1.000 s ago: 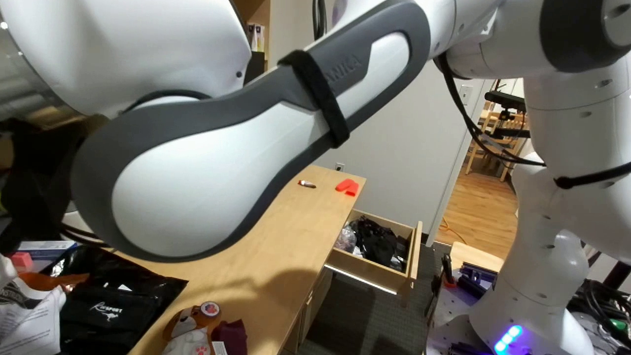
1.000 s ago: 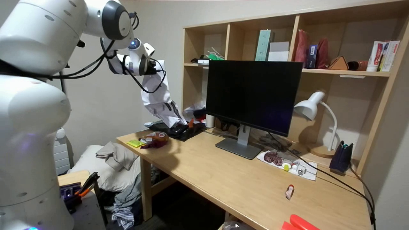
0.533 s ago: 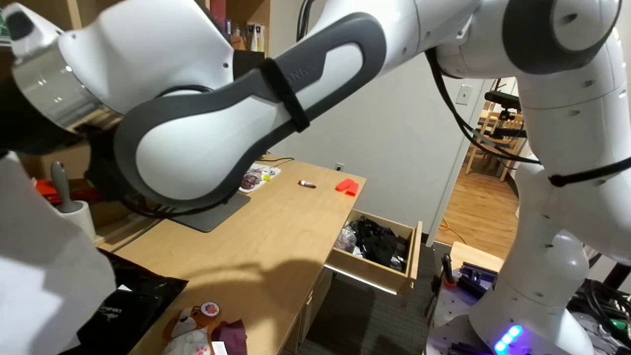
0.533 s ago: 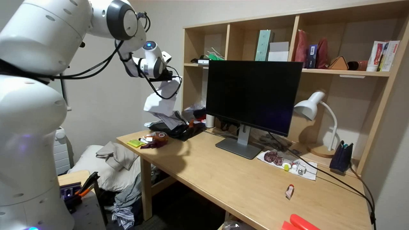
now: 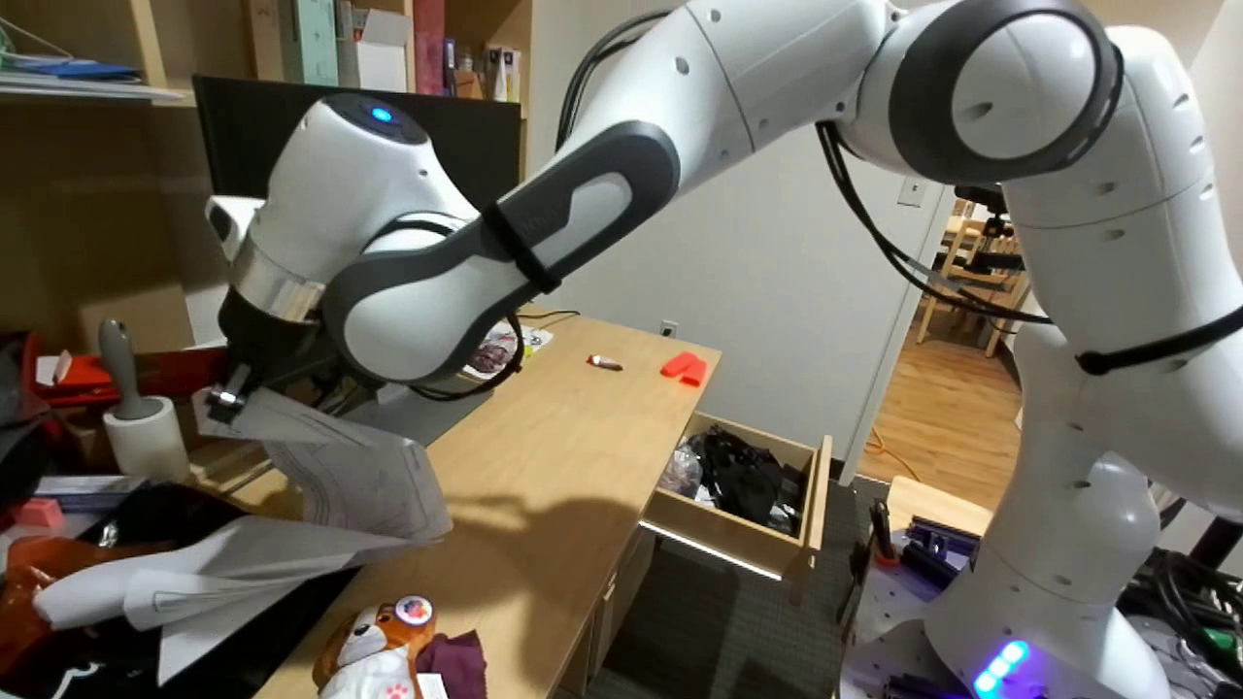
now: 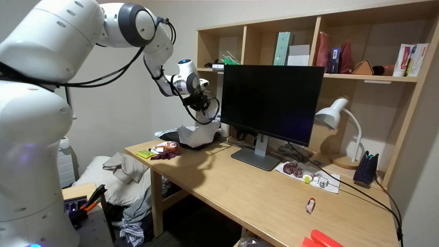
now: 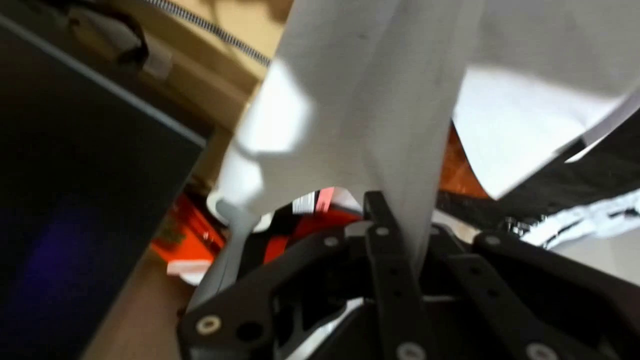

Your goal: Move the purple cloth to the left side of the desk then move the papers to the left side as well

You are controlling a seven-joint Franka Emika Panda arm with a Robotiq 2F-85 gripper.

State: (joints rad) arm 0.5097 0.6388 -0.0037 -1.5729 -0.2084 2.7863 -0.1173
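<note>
Papers [image 5: 364, 476]: white sheets draped at lower left in an exterior view, their lower part spread above or on the black plastic bag [image 5: 296, 621]; contact cannot be told.
Hand [image 7: 408, 222]: clenched on the papers by one edge, which rises out of its grip in the wrist view.
Set-down: probably the step in hand; lower slowly, let the loose end land first, then lay the rest over it, releasing only once the bundle goes slack.
Lint roller [image 5: 148, 442]: stands upright at left in an exterior view, near the hand; a sideways swing could topple it.
Monitor [image 6: 272, 103]: centre in an exterior view; best to work away from it, toward the left of that frame.
Purple cloth [image 6: 165, 155]: left end of the tabletop [image 6: 219, 178], just beside the dog toy [image 5: 377, 649]; it looks already placed, so the papers should land clear of it.
</note>
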